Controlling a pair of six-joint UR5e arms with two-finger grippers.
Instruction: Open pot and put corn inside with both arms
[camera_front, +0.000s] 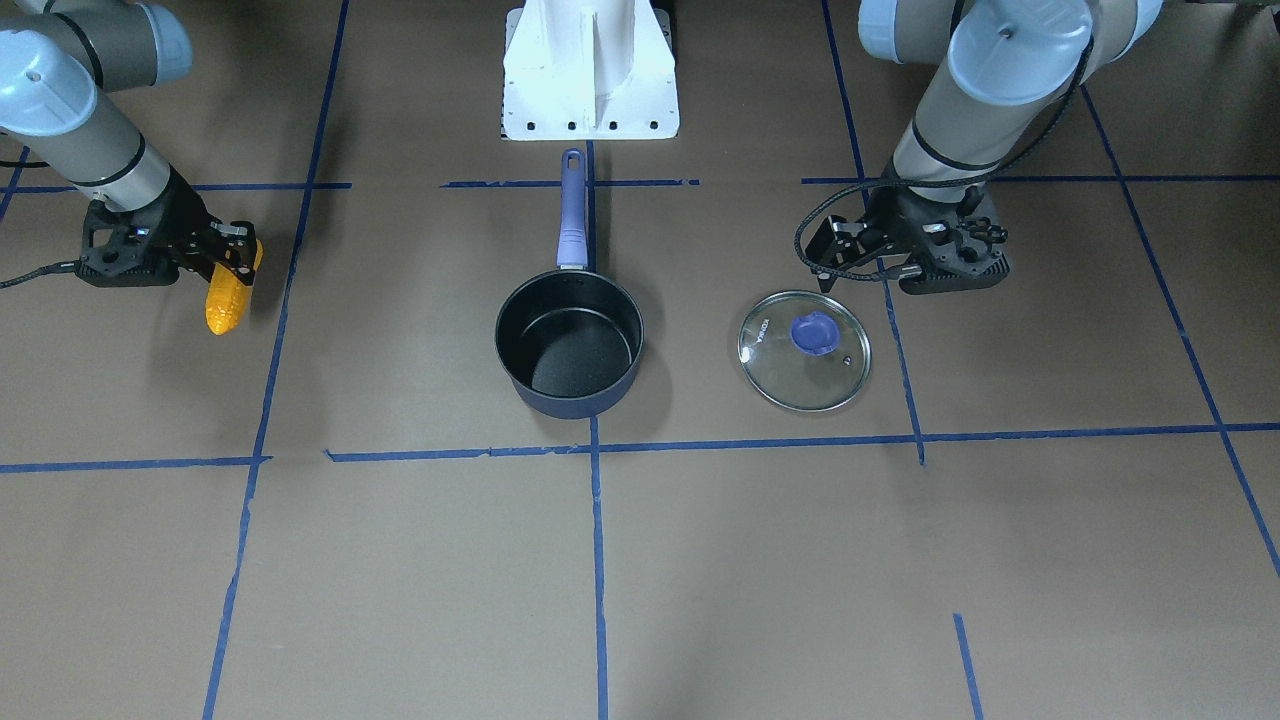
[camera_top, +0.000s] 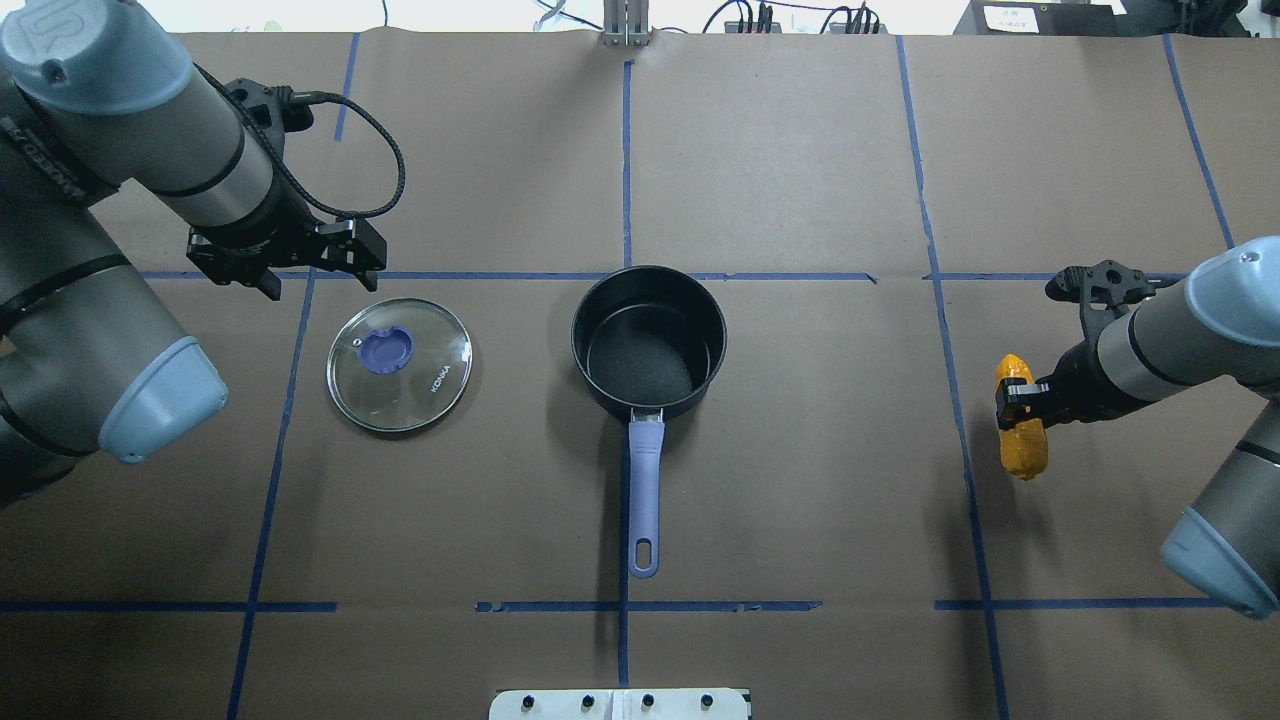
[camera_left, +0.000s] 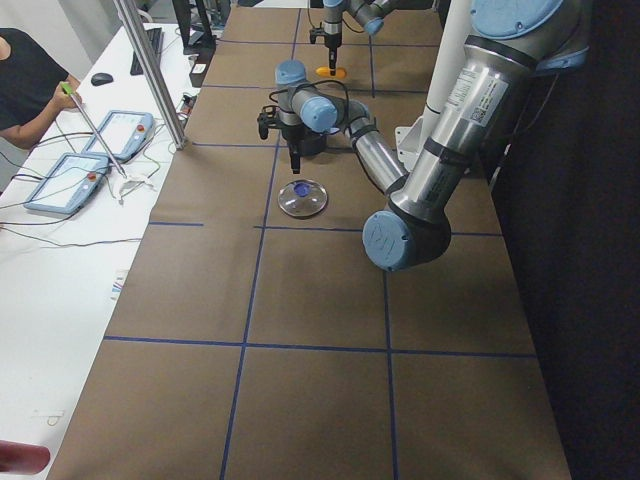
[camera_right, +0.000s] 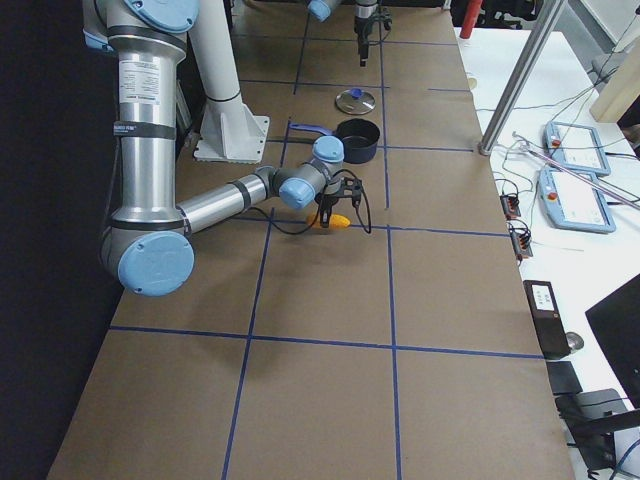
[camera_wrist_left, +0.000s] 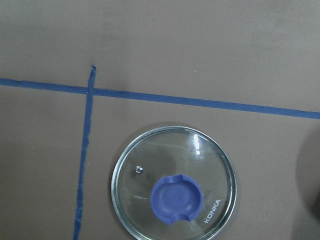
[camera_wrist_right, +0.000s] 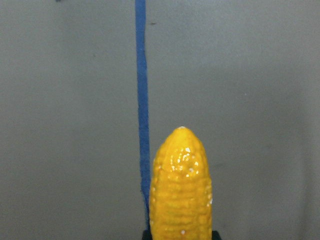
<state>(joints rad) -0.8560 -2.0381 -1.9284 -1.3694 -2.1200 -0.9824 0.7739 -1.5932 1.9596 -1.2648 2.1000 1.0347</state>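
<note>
The navy pot (camera_top: 648, 340) stands open at the table's middle, its black inside empty, its purple-blue handle (camera_top: 645, 490) pointing at the robot base. The glass lid (camera_top: 399, 365) with its blue knob lies flat on the table to the pot's left; it also shows in the left wrist view (camera_wrist_left: 174, 185). My left gripper (camera_top: 245, 278) hangs just beyond the lid, apart from it, fingers spread and empty. My right gripper (camera_top: 1015, 395) is shut on the orange-yellow corn (camera_top: 1022, 435), held low over the table far right of the pot; the cob's tip shows in the right wrist view (camera_wrist_right: 181, 185).
The white base bracket (camera_front: 590, 80) stands behind the pot's handle. Blue tape lines (camera_top: 625, 150) cross the brown table cover. A side bench with tablets (camera_left: 100, 140) and a person runs along the table's far edge.
</note>
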